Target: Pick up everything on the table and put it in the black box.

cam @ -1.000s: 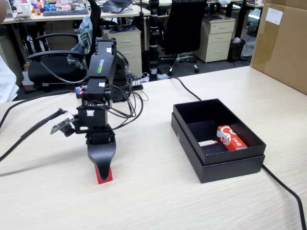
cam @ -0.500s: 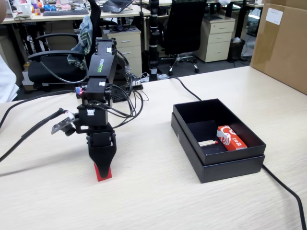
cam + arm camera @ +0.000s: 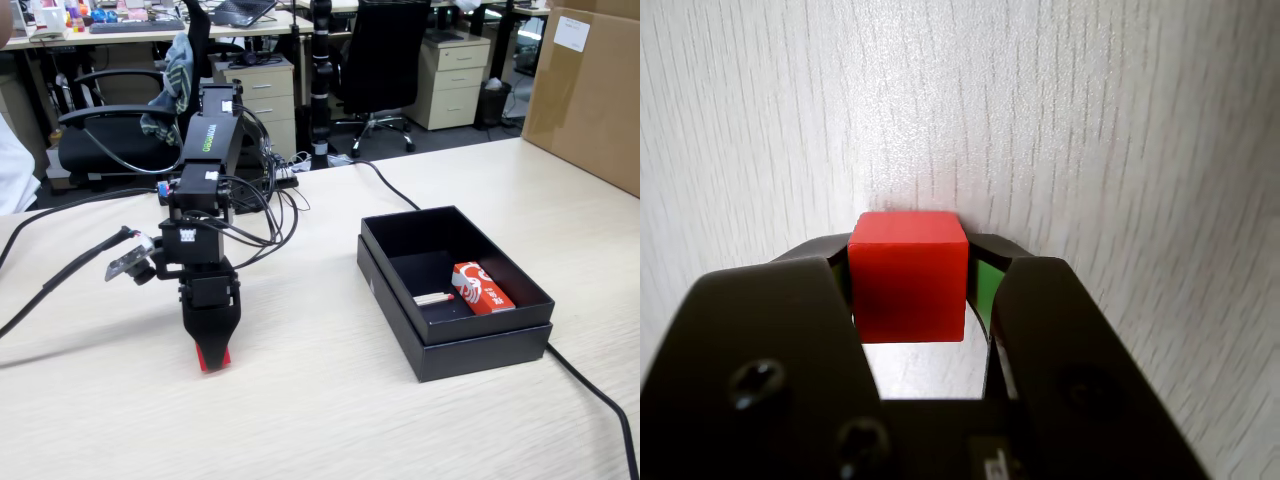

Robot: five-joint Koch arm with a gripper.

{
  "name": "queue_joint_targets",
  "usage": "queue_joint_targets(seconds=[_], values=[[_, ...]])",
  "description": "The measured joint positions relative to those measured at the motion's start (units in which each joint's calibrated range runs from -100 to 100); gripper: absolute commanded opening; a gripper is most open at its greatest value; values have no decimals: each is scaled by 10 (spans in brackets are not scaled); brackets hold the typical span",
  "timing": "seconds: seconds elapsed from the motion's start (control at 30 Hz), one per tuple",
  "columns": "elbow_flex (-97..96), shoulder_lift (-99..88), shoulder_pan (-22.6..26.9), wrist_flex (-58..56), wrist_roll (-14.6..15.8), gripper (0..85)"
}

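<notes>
A small red cube (image 3: 213, 358) sits low over the pale wood table (image 3: 330, 410), left of centre in the fixed view. My gripper (image 3: 212, 345) points straight down and is shut on it. In the wrist view the cube (image 3: 908, 275) fills the gap between the two black jaws of the gripper (image 3: 909, 252), which press on both its sides, with the table (image 3: 1090, 120) just beyond. Whether the cube still touches the table cannot be told. The black box (image 3: 480, 352) stands open to the right, nested in its lid, about a box length from the gripper.
An orange-red packet (image 3: 482, 287) and a small pale stick (image 3: 433, 298) lie inside the box. A brown cardboard carton (image 3: 590, 90) stands at the far right. A black cable (image 3: 600, 400) runs off the box's right side; more cables trail left of the arm.
The jaws have narrowed onto the red cube, and less of it shows beneath them. The arm has drawn slightly up and back with it.
</notes>
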Motion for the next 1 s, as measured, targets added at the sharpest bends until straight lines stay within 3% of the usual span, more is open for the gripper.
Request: queue_joint_targets(seconds=[0.2, 0.53, 0.63, 0.73, 0.83, 1.0], values=[[-14, -31, 0, -32, 1, 9], [-116, -386, 47, -33, 38, 9], [-155, -507, 81, -33, 48, 9], [-184, -650, 158, -33, 84, 9], [-186, -658, 211, -33, 102, 9], [-187, -572, 243, -33, 124, 9]])
